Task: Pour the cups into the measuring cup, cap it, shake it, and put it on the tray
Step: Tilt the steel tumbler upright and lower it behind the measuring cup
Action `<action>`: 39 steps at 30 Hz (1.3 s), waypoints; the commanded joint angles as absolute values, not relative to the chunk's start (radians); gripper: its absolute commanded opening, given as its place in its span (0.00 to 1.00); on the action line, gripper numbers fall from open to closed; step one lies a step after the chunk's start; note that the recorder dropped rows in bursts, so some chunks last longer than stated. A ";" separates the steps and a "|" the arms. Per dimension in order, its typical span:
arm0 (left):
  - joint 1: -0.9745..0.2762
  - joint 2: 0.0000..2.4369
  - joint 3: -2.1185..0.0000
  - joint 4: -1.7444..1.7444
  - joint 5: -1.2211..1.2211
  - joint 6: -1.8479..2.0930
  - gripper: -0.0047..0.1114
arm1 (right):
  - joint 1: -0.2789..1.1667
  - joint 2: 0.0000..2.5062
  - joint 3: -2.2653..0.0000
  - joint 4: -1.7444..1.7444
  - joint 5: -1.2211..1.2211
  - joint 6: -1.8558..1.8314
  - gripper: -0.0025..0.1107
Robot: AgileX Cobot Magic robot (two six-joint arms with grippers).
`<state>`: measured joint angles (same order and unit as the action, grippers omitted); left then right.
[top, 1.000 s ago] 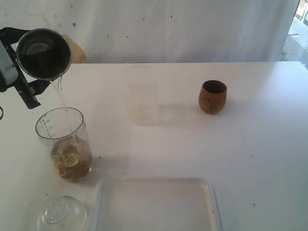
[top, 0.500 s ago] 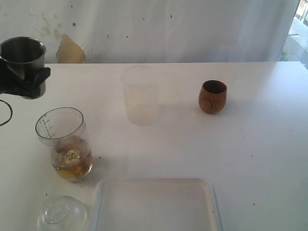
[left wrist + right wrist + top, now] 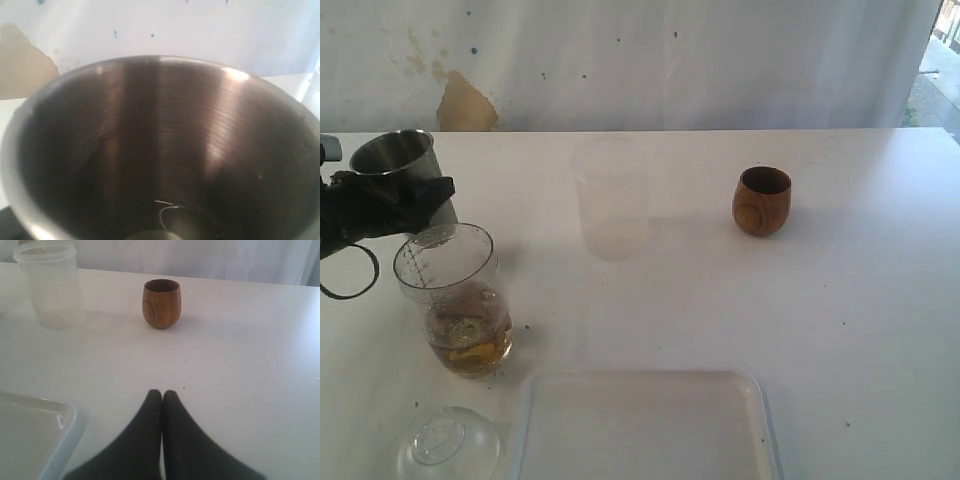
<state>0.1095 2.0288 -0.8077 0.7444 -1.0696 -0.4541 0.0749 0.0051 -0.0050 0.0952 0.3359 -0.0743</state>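
1. Since a second ago the tumbler (image 3: 395,155) has swung from tipped and pouring to upright and has come down just behind the measuring cup (image 3: 451,300); the stream has stopped.
2. That measuring cup stands near the table's (image 3: 840,300) left edge, mouth open, with amber liquid in its lower part. A clear domed lid (image 3: 448,445) lies in front of it at the near edge, and the tray (image 3: 645,425) sits just right of the lid, also at the near edge.
3. Beyond the tray is a broad stretch of bare tabletop. A frosted cup (image 3: 610,200) stands far back near the middle, and the wooden cup (image 3: 761,200) stands upright to its right, well apart from it.
4. The table is white with a few dark specks; the white wall (image 3: 720,60) behind carries a brown stain (image 3: 465,103).
5. The left gripper (image 3: 425,195) reaches in from the left edge, its jaws spread wide around the tumbler's side and holding it; its wrist camera looks straight into the steel interior.
6. The right gripper (image 3: 161,396) has its fingers pressed together with nothing between them, low over the table beside a tray corner, pointing toward the wooden cup.
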 commanded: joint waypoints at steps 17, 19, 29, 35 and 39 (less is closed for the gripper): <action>-0.002 2.146 -0.924 0.780 -1.101 -0.347 0.04 | 0.069 0.000 0.000 0.094 0.335 -0.074 0.02; -0.003 2.150 -0.926 0.778 -1.099 -0.368 0.04 | 0.069 0.000 0.000 0.094 0.335 -0.074 0.02; -0.003 2.154 -0.926 0.772 -1.025 -0.368 0.11 | 0.069 0.000 0.000 0.094 0.335 -0.074 0.02; -0.003 2.154 -0.926 0.772 -1.022 -0.368 0.57 | 0.069 0.000 0.000 0.094 0.335 -0.074 0.02; -0.003 2.154 -0.926 0.768 -1.024 -0.368 0.89 | 0.069 0.000 0.000 0.094 0.335 -0.074 0.02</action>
